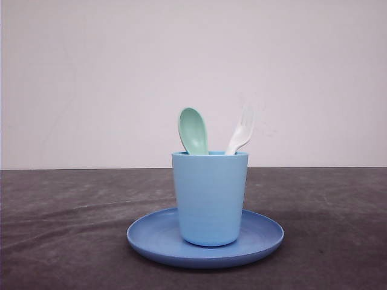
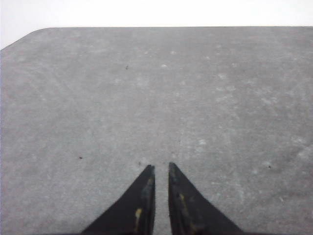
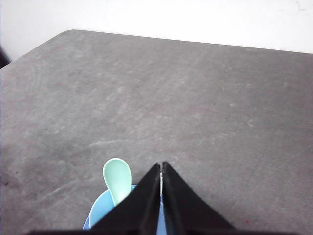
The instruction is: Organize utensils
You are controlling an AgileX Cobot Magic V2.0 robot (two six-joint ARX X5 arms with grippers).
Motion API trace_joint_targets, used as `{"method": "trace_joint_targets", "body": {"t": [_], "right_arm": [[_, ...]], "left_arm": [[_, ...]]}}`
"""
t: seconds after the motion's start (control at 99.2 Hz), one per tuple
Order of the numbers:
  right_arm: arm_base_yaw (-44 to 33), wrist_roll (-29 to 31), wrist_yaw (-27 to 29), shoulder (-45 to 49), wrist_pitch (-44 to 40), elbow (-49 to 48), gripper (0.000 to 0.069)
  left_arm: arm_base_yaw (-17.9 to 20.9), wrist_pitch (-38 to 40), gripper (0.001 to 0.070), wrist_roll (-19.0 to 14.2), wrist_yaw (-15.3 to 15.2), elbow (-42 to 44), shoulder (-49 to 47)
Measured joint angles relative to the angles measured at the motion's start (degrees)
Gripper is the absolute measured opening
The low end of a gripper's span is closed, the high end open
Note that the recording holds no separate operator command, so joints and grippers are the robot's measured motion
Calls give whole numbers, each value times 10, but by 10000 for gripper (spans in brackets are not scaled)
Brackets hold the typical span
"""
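I can read no brand or writing on anything here. My right gripper (image 3: 162, 169) is clenched, its tips pressed together and grasping nothing, hovering well above the light blue cup (image 1: 210, 196). The mint-green spoon (image 3: 117, 179) stands in that cup well below my right fingers (image 3: 146, 196), bowl upward; the white fork (image 1: 241, 134) leans in the cup too. The cup sits on a round blue plate (image 1: 151, 232). My left gripper (image 2: 161, 169) hangs nearly closed, a thin gap between tips, over bare grey table (image 2: 98, 98).
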Motion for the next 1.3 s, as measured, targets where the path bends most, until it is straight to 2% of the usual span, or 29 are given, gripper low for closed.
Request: {"method": "trace_joint_targets", "body": {"t": [0.171, 0.323, 0.403, 0.595, 0.766, 0.907, 1.159, 1.301], "right_arm": [[-22, -25, 37, 0, 6, 0, 4], [-99, -73, 47, 0, 37, 0, 4], [-161, -99, 19, 0, 43, -2, 4], [-335, -143, -94, -35, 107, -60, 4], [-450, -155, -132, -96, 169, -156, 4], [-495, -161, -143, -160, 191, -249, 4], [-529, -165, -157, -279, 193, -393, 4], [-552, -165, -191, -333, 193, -447, 4]], "left_arm": [[0, 0, 24, 0, 0, 0, 0], [0, 0, 24, 0, 0, 0, 0], [0, 0, 24, 0, 0, 0, 0], [0, 0, 24, 0, 0, 0, 0], [0, 0, 24, 0, 0, 0, 0], [0, 0, 24, 0, 0, 0, 0], [0, 0, 24, 0, 0, 0, 0], [0, 0, 24, 0, 0, 0, 0]]}}
